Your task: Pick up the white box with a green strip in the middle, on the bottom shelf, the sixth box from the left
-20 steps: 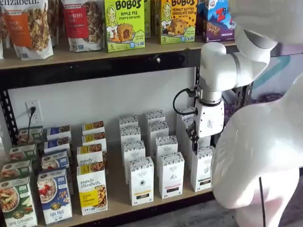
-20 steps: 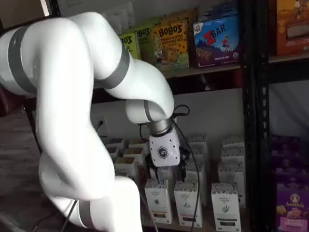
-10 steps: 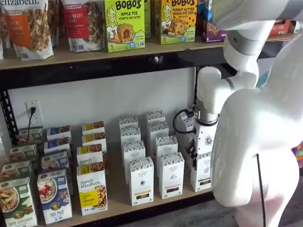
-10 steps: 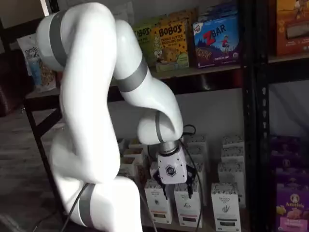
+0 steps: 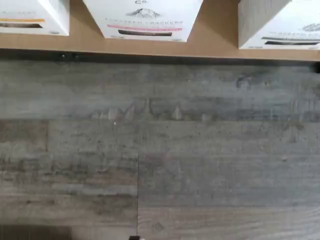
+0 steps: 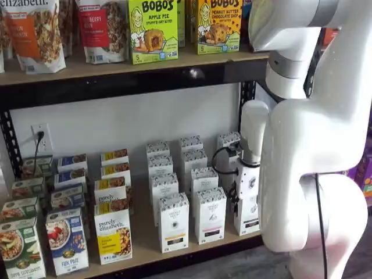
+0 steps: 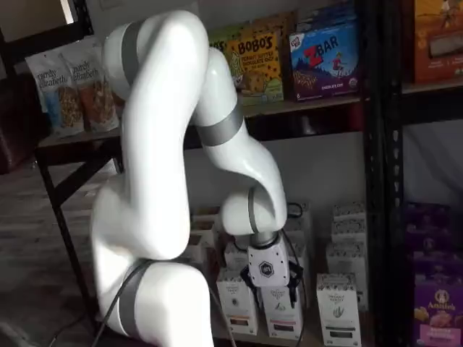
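We see the arm [image 7: 166, 144] bent low before the bottom shelf [image 6: 145, 244]. The claw [image 7: 271, 290] hangs in front of the front-row cartons; its fingers [image 7: 292, 289] straddle a white box [image 7: 281, 318] directly behind it, jaws wide apart, gripping nothing that we can see. We cannot confirm from the frames that this carton is the target.

Bottom shelf [image 6: 145, 232]: light wood board, matt, smooth. Shelf frame [image 7: 376, 181]: black perforated metal. White box [image 6: 247, 212]: matt paper carton. Arm [image 7: 166, 144]: glossy white plastic, grey bands. Floor [image 5: 160, 150]: grey wood-grain planks, matt.
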Robot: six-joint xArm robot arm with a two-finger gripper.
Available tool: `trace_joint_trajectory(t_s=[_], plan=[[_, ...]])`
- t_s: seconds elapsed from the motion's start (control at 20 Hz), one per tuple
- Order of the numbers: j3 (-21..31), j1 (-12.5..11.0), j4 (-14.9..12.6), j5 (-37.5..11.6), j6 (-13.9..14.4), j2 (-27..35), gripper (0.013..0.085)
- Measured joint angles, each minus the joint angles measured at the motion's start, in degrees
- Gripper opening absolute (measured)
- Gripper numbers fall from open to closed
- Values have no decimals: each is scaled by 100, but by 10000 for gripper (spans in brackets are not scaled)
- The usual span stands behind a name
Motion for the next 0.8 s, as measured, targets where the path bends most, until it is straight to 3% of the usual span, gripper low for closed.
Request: trace_joint_trajectory(t_s=[0.35, 0.8], plan=[[-759, -126, 192, -318, -301, 941, 850], [-1669, -517, -444, -246, -74, 1697, 850]])
